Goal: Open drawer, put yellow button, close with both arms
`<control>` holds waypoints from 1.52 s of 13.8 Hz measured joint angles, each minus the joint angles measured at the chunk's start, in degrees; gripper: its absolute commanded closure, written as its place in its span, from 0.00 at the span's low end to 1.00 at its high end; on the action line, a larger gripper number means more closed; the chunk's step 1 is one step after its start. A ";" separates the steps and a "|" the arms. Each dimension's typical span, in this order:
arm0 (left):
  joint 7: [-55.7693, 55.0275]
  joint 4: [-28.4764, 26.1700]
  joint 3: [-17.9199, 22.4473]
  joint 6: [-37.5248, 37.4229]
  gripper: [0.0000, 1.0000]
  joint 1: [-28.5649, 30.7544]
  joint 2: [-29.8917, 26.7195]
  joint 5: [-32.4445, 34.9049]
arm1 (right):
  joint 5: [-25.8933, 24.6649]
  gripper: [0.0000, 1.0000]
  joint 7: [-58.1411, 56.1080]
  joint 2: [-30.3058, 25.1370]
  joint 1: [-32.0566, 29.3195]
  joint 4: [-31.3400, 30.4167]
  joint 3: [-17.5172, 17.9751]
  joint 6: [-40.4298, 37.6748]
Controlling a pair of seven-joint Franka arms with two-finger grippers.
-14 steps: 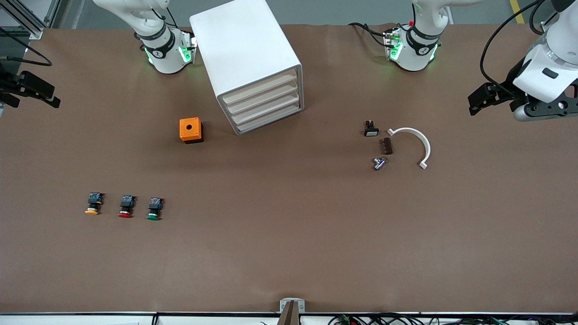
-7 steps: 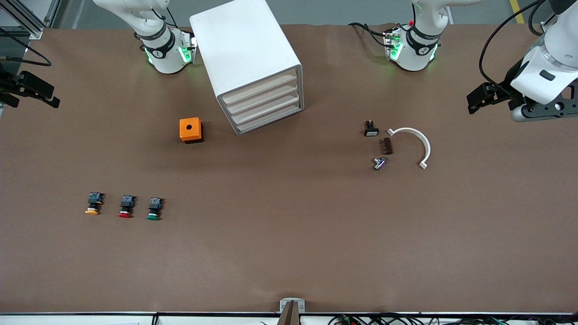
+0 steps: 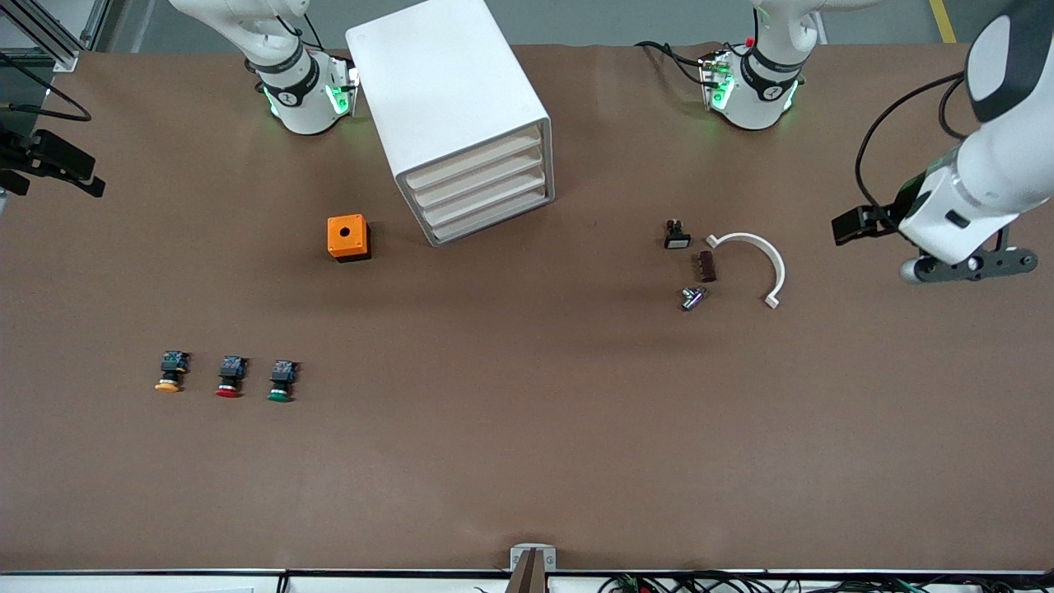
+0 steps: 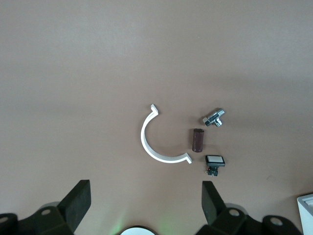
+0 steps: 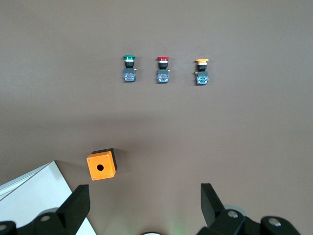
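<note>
The cabinet (image 3: 451, 115) stands between the two arm bases, its four drawers all shut; which drawer (image 3: 486, 183) is meant cannot be told, and no handle or pull is clear on the pale fronts, so a fingertip would probably have to catch a front's edge; the drawer looks like light, stiff plastic that should slide easily, and the cabinet itself may shift if pulled one-handed. The yellow button (image 3: 170, 372) lies toward the right arm's end of the table, nearer the front camera than the orange cube (image 3: 347, 237), in a row beside the red button (image 3: 230, 376) and green button (image 3: 281, 380); it looks tiny, rigid and light, apt to roll on its round cap, best pinched across the black-and-blue body. The left gripper (image 4: 145, 200) hangs over bare table near the white arc (image 3: 756, 262), fingers spread wide and empty; the right gripper (image 5: 144, 201), at the table's edge, is likewise wide open and empty, its fingertips visible low in the right wrist view.
</note>
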 measured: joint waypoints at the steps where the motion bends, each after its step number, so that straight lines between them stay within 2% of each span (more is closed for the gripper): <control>1: -2.18 0.87 -0.02 0.83 0.00 -0.10 2.64 0.00 | -0.04 0.00 0.00 0.06 -0.73 -0.01 -0.28 -0.12; 6: -25.24 7.98 -0.81 1.99 0.00 -1.31 16.72 -2.44 | -0.05 0.00 -0.15 2.74 -4.11 -0.58 -0.89 -0.58; 9: -42.52 9.11 -0.94 2.14 0.00 -4.64 21.13 -2.97 | -0.66 0.00 -0.26 10.12 -6.88 -1.14 -0.99 1.43; 12: -62.49 9.31 -1.00 1.97 0.00 -8.53 24.19 -4.85 | -3.85 0.00 -3.05 18.78 -8.15 -1.37 -1.03 10.73; 14: -73.62 9.33 -1.01 0.49 0.00 -9.94 26.40 -8.89 | -4.28 0.00 -5.71 23.05 -8.94 -1.36 -1.05 16.54; 17: -83.94 9.37 -1.07 -0.51 0.00 -11.98 29.85 -17.85 | -4.29 0.00 -8.02 28.21 -10.21 -1.32 -1.07 22.88; 21: -99.14 9.47 -1.12 -0.63 0.00 -17.97 32.39 -29.62 | -4.30 0.00 -8.41 35.24 -10.67 -1.35 -1.08 30.33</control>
